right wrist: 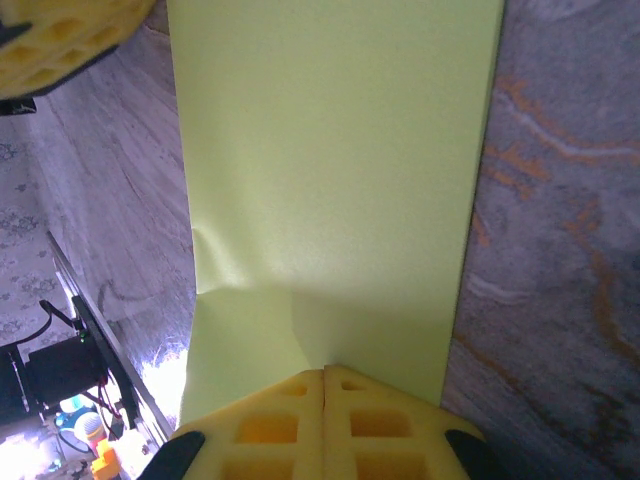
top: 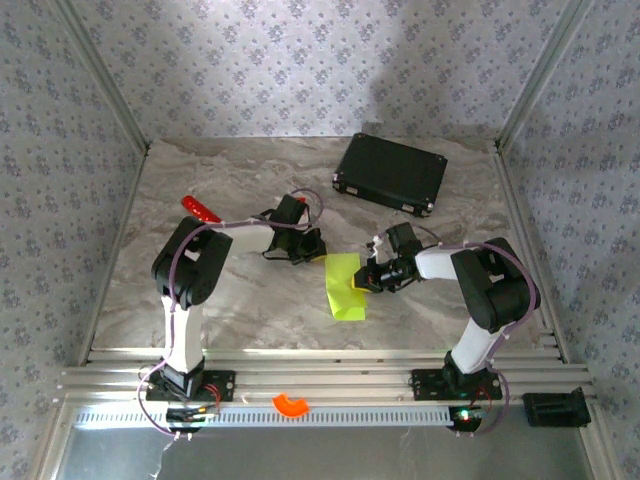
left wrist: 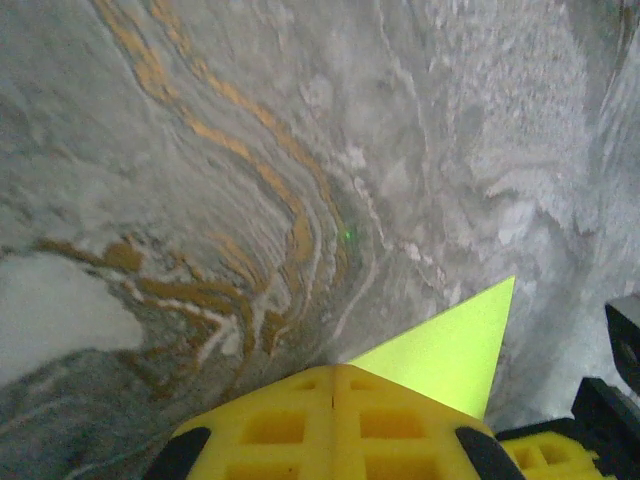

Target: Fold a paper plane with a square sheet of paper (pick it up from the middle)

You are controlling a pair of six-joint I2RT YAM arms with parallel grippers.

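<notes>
Against the closed right claw (right wrist: 325,378) lies the lime sheet (right wrist: 335,160).

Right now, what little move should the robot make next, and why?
Probably slide the shut left gripper along the far edge of the lime yellow-green sheet of paper while the still right gripper holds it down: a wrinkle shows near it, and the shut left gripper sits by one corner.

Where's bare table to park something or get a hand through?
Free: far-left corner behind the red stick; near-left table between left arm and paper. Crowded: centre, left gripper and right gripper both at the paper, black case just behind.
</notes>
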